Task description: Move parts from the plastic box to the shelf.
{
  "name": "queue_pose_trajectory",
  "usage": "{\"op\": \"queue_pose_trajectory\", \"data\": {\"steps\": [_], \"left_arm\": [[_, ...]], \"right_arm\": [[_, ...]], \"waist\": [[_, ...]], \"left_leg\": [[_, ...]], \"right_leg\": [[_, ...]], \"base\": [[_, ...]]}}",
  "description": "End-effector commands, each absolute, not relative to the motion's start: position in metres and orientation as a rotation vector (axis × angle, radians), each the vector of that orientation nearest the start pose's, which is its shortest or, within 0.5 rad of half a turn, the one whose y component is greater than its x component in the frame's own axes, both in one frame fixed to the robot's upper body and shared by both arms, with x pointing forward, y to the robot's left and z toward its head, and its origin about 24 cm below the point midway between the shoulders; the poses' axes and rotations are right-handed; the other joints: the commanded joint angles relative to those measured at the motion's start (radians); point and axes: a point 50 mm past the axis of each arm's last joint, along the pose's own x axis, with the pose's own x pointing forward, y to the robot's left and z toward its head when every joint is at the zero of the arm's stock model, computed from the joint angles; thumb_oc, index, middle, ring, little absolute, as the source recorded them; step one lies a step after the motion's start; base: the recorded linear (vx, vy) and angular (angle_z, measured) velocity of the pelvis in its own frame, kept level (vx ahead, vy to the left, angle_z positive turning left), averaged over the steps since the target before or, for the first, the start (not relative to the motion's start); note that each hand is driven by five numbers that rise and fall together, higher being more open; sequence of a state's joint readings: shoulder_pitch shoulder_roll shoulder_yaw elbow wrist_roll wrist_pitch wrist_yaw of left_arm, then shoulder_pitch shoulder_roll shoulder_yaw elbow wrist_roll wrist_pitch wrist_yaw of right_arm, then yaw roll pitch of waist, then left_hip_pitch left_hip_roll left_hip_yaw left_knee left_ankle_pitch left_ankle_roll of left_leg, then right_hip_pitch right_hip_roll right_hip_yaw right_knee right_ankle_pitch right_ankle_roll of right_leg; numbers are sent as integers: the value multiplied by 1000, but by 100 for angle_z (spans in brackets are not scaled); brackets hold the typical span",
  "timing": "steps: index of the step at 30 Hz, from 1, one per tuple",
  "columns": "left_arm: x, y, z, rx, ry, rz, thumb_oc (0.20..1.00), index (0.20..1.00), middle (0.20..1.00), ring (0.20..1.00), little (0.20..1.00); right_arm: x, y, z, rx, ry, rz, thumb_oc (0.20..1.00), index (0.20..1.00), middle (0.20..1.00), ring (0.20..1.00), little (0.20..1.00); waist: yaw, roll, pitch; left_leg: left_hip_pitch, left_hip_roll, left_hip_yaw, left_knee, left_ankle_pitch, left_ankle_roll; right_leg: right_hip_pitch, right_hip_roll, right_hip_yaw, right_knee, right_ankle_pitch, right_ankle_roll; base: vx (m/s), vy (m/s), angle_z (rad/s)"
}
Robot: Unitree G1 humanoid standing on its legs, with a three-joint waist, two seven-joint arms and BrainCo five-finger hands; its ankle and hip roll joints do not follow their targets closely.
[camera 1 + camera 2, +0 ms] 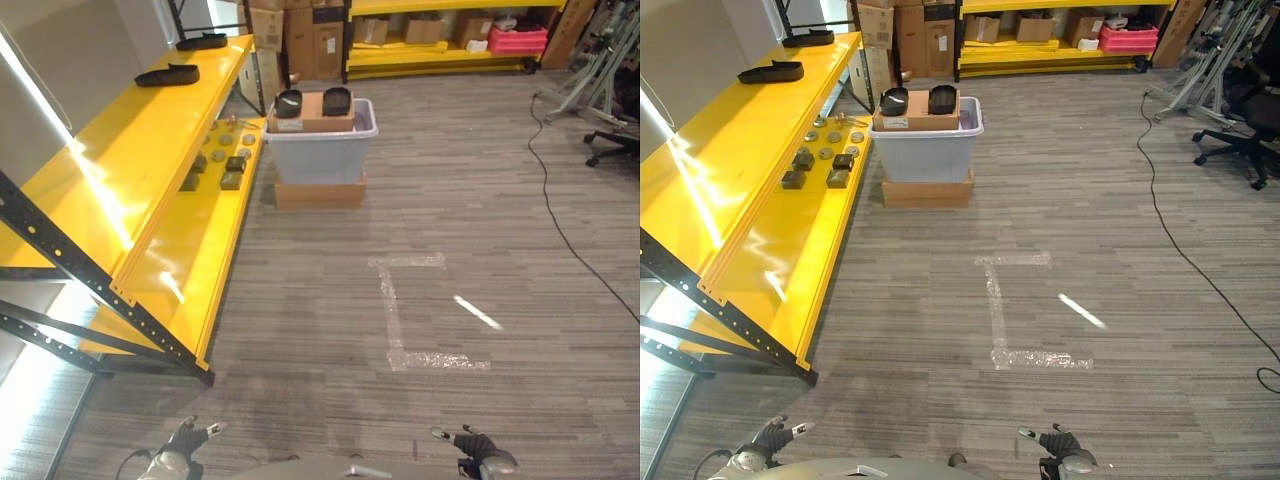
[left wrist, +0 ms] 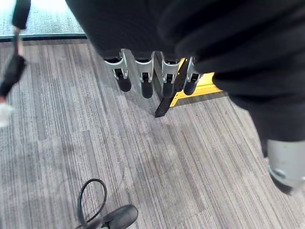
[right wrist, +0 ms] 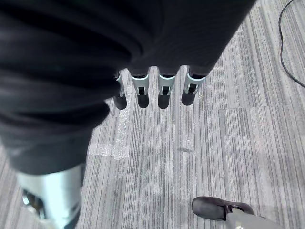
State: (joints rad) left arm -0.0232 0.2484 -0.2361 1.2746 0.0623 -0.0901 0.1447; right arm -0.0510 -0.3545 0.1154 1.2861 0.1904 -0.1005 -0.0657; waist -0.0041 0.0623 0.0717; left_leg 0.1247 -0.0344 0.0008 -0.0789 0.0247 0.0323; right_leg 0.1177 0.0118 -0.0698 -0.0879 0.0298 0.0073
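Observation:
A grey plastic box (image 1: pixel 320 150) stands far ahead on a flat cardboard carton, beside the yellow shelf (image 1: pixel 130 170). In the box lie a brown cardboard piece and two black round parts (image 1: pixel 337 100). Several small round and dark square parts (image 1: pixel 222 160) lie on the shelf's lower board. My left hand (image 1: pixel 185 440) hangs low at the bottom left, its fingers (image 2: pixel 143 78) straight and holding nothing. At the bottom right is my right hand (image 1: pixel 475 445), fingers (image 3: pixel 164 88) straight and empty as well. Both hands are far from the box.
Two long black parts (image 1: pixel 168 74) lie on the shelf's upper board. Clear tape marks (image 1: pixel 400 320) cross the grey floor. Another yellow rack with cartons and a pink crate (image 1: pixel 517 40) stands at the back. An office chair base (image 1: pixel 615 145) and a cable (image 1: pixel 560 220) are on the right.

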Motion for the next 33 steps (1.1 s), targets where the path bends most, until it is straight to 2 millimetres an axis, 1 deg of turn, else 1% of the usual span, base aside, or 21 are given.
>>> {"op": "queue_pose_trajectory", "data": {"steps": [1, 4, 6, 8, 9, 10, 12, 13, 14, 16, 18, 20, 22, 25, 26, 27, 28, 29, 31, 32, 33], "left_arm": [[97, 247, -157, 500, 1168, 59, 1000, 1000, 1000, 1000, 1000], [94, 243, -159, 466, 1180, 65, 1000, 1000, 1000, 1000, 1000], [96, 240, -159, 458, 1175, 66, 1000, 1000, 1000, 1000, 1000], [101, 238, -158, 447, 1161, 67, 1000, 1000, 1000, 1000, 1000], [101, 238, -158, 447, 1161, 67, 1000, 1000, 1000, 1000, 1000], [106, 237, -157, 443, 1146, 67, 1000, 1000, 1000, 1000, 1000], [110, 239, -156, 444, 1137, 67, 1000, 1000, 1000, 1000, 1000], [110, 240, -156, 442, 1139, 65, 1000, 1000, 1000, 1000, 1000], [110, 240, -156, 442, 1139, 65, 1000, 1000, 1000, 1000, 1000], [109, 245, -155, 447, 1149, 76, 1000, 1000, 1000, 1000, 1000], [110, 248, -154, 443, 1152, 85, 1000, 1000, 1000, 1000, 1000], [114, 250, -152, 455, 1145, 79, 1000, 1000, 1000, 1000, 1000], [118, 250, -151, 462, 1133, 75, 1000, 1000, 1000, 1000, 1000], [118, 251, -151, 472, 1128, 73, 1000, 1000, 1000, 1000, 1000], [118, 251, -151, 472, 1128, 73, 1000, 1000, 1000, 1000, 1000], [114, 253, -151, 467, 1138, 86, 1000, 1000, 1000, 1000, 1000], [114, 253, -151, 467, 1138, 86, 1000, 1000, 1000, 1000, 1000], [106, 251, -154, 425, 1161, 105, 1000, 1000, 1000, 1000, 1000], [105, 249, -155, 416, 1162, 109, 1000, 1000, 1000, 1000, 1000], [108, 249, -154, 401, 1153, 120, 1000, 1000, 1000, 1000, 1000], [109, 248, -154, 396, 1149, 126, 1000, 1000, 1000, 1000, 1000]], "right_arm": [[102, -278, -147, -260, 1163, -262, 1000, 1000, 1000, 1000, 1000], [97, -274, -150, -234, 1190, -267, 1000, 1000, 1000, 1000, 1000], [102, -273, -149, -227, 1180, -271, 1000, 1000, 1000, 1000, 1000], [107, -274, -147, -237, 1172, -276, 1000, 1000, 1000, 1000, 1000], [107, -274, -147, -237, 1172, -276, 1000, 1000, 1000, 1000, 1000], [116, -274, -145, -259, 1154, -271, 1000, 1000, 1000, 1000, 1000], [121, -269, -145, -239, 1141, -260, 1000, 1000, 1000, 1000, 1000], [121, -267, -146, -228, 1139, -258, 1000, 1000, 1000, 1000, 1000], [121, -267, -146, -228, 1139, -258, 1000, 1000, 1000, 1000, 1000], [121, -262, -147, -227, 1137, -237, 1000, 1000, 1000, 1000, 1000], [120, -262, -147, -219, 1135, -245, 1000, 1000, 1000, 1000, 1000], [120, -263, -148, -230, 1139, -244, 1000, 1000, 1000, 1000, 1000], [116, -265, -148, -242, 1155, -243, 1000, 1000, 1000, 1000, 1000], [103, -265, -152, -229, 1192, -254, 1000, 1000, 1000, 1000, 1000], [102, -265, -152, -229, 1193, -254, 1000, 1000, 1000, 1000, 1000], [95, -265, -153, -218, 1214, -263, 1000, 1000, 1000, 1000, 1000], [95, -266, -153, -218, 1214, -262, 1000, 1000, 1000, 1000, 1000], [91, -266, -154, -225, 1225, -251, 1000, 1000, 1000, 1000, 1000], [101, -268, -151, -237, 1187, -240, 1000, 1000, 1000, 1000, 1000], [107, -270, -149, -250, 1171, -235, 1000, 1000, 1000, 1000, 1000], [112, -272, -146, -262, 1156, -236, 1000, 1000, 1000, 1000, 1000]], "waist": [[13, -57, -40], [14, -62, -33], [16, -61, -19], [16, -56, 6], [17, -56, 5], [18, -50, 30], [14, -43, 62], [15, -40, 67], [15, -40, 68], [11, -54, 73], [-5, -61, 79], [-20, -60, 79], [-32, -61, 74], [-35, -64, 33], [-35, -62, 33], [-41, -57, 11], [-42, -56, 11], [-35, -53, 9], [-21, -72, 34], [-10, -80, 47], [-6, -89, 58]], "left_leg": [[-4, 19, -46, -8, -64, -47], [-4, 15, -48, -7, -66, -40], [-15, 6, -59, 0, -65, -28], [-31, -3, -67, 3, -61, -16], [-32, -3, -67, 3, -61, -16], [-31, -8, -67, 1, -59, -5], [-22, -4, -77, 3, -58, -2], [-16, 0, -80, 0, -62, -3], [-16, -1, -80, 0, -62, -3], [10, -6, -86, -8, -80, -7], [30, -8, -98, -8, -99, -12], [50, 0, -108, -8, -117, -21], [75, 16, -116, -8, -140, -36], [120, 61, -120, -5, -162, -59], [121, 63, -120, -6, -163, -60], [126, 96, -127, 37, -171, -77], [125, 97, -128, 38, -172, -78], [54, 113, -149, 247, -53, -106], [-47, 76, -172, 437, 16, -108], [-86, 69, -166, 482, 35, -107], [-125, 76, -140, 487, 35, -103]], "right_leg": [[12, -110, 11, 4, -31, 119], [8, -113, 15, 12, -33, 121], [-28, -119, 28, 58, -32, 127], [-109, -121, 46, 175, -28, 140], [-112, -121, 47, 177, -29, 140], [-173, -128, 44, 296, -14, 161], [-226, -115, 45, 410, 5, 163], [-251, -114, 33, 429, 8, 161], [-252, -114, 33, 431, 7, 161], [-286, -110, -15, 307, 30, 144], [-304, -107, -28, 202, 78, 146], [-341, -114, -18, 140, 110, 157], [-333, -115, -16, 113, 121, 160], [-303, -98, -29, 128, 92, 136], [-303, -96, -29, 129, 90, 135], [-285, -74, -34, 151, 59, 114], [-285, -73, -36, 152, 58, 114], [-217, -48, -46, 134, 32, 79], [-171, -53, -29, 102, 30, 58], [-152, -58, -36, 90, 22, 50], [-137, -69, -38, 77, 20, 48]], "base": [[18, 34, 0], [4, 54, 1], [-68, 87, 1], [-103, 96, -7], [-84, 130, -2], [-68, 134, -2], [-27, 125, -5], [34, 50, 2], [175, 22, 9], [239, -33, 5], [225, -73, -7], [259, -92, 6], [289, -145, 25], [310, -188, 29], [369, -227, 23], [225, -139, 40], [542, -374, 41], [369, -289, 34], [311, -270, 13], [186, -170, -17], [113, -94, -45]]}}
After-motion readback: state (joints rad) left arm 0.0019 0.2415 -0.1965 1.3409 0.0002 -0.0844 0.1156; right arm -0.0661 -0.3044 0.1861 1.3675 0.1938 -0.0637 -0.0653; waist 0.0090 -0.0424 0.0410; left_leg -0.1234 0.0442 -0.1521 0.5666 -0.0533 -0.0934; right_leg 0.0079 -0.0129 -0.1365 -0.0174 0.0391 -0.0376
